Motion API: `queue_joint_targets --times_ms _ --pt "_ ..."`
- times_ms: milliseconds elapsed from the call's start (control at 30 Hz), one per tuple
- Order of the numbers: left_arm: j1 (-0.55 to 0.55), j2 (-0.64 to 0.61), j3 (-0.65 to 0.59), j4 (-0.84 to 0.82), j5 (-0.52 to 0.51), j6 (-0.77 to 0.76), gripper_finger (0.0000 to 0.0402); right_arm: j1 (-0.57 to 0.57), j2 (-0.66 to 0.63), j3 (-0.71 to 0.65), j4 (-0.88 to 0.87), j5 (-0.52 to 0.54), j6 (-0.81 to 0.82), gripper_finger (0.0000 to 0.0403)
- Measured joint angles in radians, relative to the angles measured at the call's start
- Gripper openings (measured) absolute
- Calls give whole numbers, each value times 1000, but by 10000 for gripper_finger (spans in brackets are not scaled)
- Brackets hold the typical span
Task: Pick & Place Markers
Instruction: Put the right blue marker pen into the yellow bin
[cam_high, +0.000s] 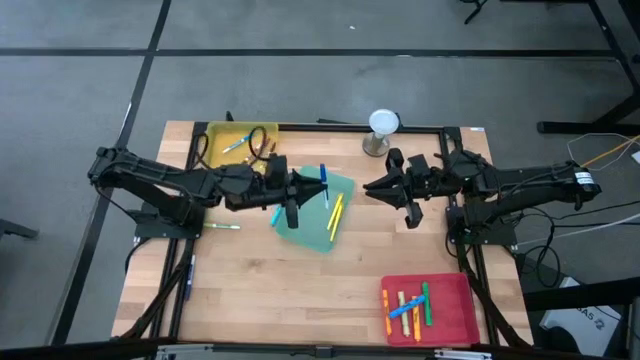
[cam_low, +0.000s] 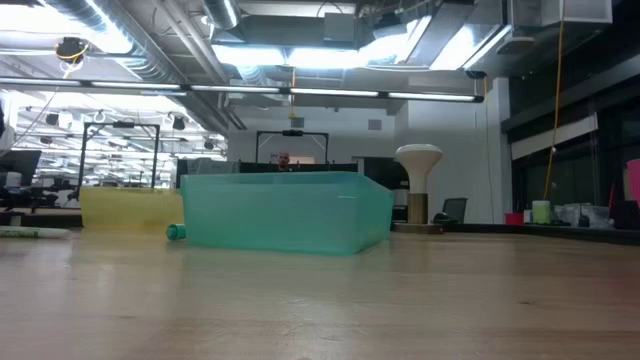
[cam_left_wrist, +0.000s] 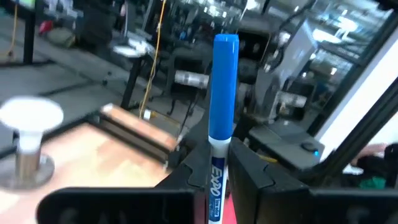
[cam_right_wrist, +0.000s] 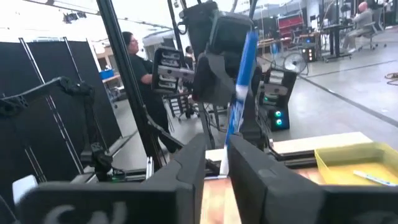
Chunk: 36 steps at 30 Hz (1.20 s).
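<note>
the table (cam_high: 250, 290) is under both my arms, which reach in from either side and nearly meet over its middle. three trays sit on it: a green tray (cam_high: 305, 235) in the centre, a yellow tray (cam_high: 215, 135) at the far left corner and a red tray (cam_high: 455, 320) at the near right corner. a white stand (cam_high: 383, 130) is at the far edge.

my left claw (cam_high: 312, 186) hangs over the green tray, clamped on a blue marker (cam_left_wrist: 222, 124) that stands upright from its fingers (cam_left_wrist: 255, 177). my right claw (cam_high: 370, 188) faces it from just beside the green tray, its fingers (cam_right_wrist: 189, 165) a little apart and gripping nothing.

two yellow markers (cam_high: 336, 210) lie in the green tray. a teal marker (cam_high: 277, 215) lies against its left side. a bunch of markers (cam_high: 410, 305) is in the red tray, a few more (cam_high: 238, 143) are in the yellow one, and a green marker (cam_high: 225, 226) lies loose on the table to the left.
</note>
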Motion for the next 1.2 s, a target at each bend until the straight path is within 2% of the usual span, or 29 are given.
queue_joint_targets --times_ms 167,333,500,833,1033,1200 --pt "22 -7 65 -26 32 89 27 0 0 27 0 1 -5 93" --pt "55 -7 136 -170 8 124 27 0 0 33 0 1 -5 113" --pt "118 -8 180 -326 -32 88 27 0 0 33 0 1 2 120" --pt "332 -17 182 -726 -51 -156 27 0 0 33 0 1 8 117" --pt "477 -17 182 -911 -45 -176 27 0 0 33 -10 1 6 117" --pt "605 -17 182 -979 -11 -137 27 0 0 33 -26 1 6 117"
